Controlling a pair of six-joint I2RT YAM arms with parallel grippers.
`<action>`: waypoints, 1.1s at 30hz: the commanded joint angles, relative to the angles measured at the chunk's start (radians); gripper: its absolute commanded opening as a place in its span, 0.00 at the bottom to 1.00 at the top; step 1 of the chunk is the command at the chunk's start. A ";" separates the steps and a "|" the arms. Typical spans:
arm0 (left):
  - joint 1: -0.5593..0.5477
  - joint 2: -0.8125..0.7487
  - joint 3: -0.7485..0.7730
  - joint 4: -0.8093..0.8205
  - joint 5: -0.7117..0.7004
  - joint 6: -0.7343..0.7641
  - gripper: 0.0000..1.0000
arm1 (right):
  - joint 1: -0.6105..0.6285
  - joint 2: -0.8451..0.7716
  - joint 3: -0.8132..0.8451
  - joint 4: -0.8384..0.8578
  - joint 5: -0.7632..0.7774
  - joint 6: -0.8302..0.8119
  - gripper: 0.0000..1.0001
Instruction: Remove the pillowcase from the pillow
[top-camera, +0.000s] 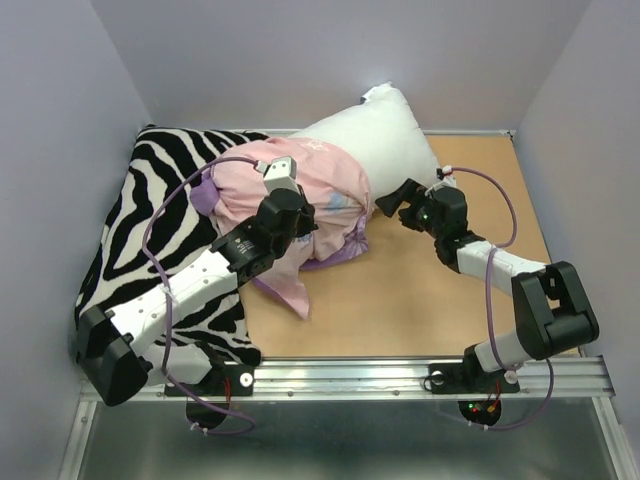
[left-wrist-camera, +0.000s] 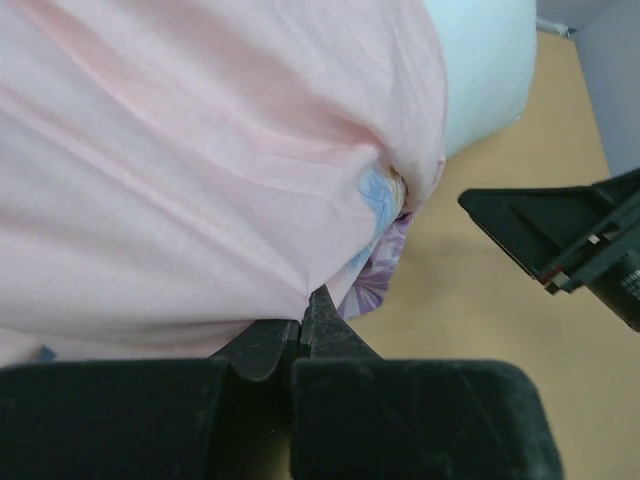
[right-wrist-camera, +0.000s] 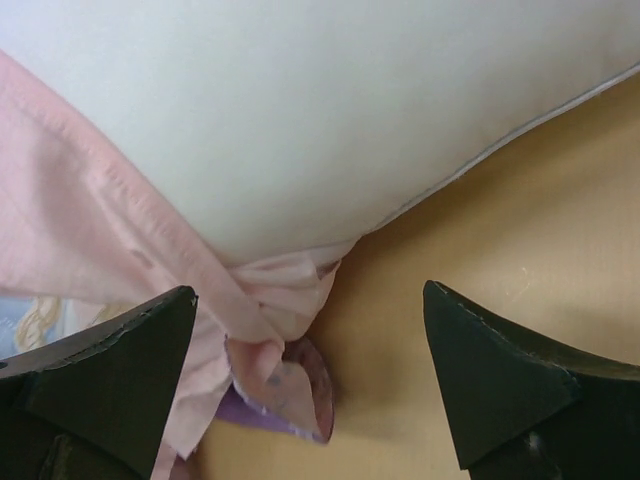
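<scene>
The white pillow (top-camera: 385, 135) lies at the back of the table, its right half bare. The pink pillowcase (top-camera: 325, 180), turned pale side out, covers its left half and bunches at the open edge. My left gripper (top-camera: 298, 215) sits on top of that bunch. In the left wrist view it (left-wrist-camera: 302, 325) is shut, with a fold of the pillowcase (left-wrist-camera: 200, 150) pinched at its tips beside the pillow (left-wrist-camera: 485, 70). My right gripper (top-camera: 395, 202) stands open just right of the case's edge. In the right wrist view it (right-wrist-camera: 308, 292) frames the gathered pillowcase hem (right-wrist-camera: 270, 300) below the pillow (right-wrist-camera: 330, 110), touching nothing.
A black-and-white zebra cushion (top-camera: 160, 200) fills the left side, under the left arm. Bare wooden table (top-camera: 430, 300) lies in front of and to the right of the pillow. Walls close in at the back and on both sides.
</scene>
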 joint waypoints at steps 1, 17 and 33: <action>-0.029 -0.054 0.085 -0.050 0.081 0.050 0.00 | 0.002 0.020 -0.029 0.133 0.063 0.127 1.00; -0.030 -0.149 -0.019 -0.099 0.215 0.024 0.00 | -0.001 0.209 -0.101 0.470 0.157 0.397 1.00; -0.036 -0.159 -0.108 -0.108 0.362 0.067 0.03 | -0.001 0.414 -0.090 0.898 0.142 0.506 0.24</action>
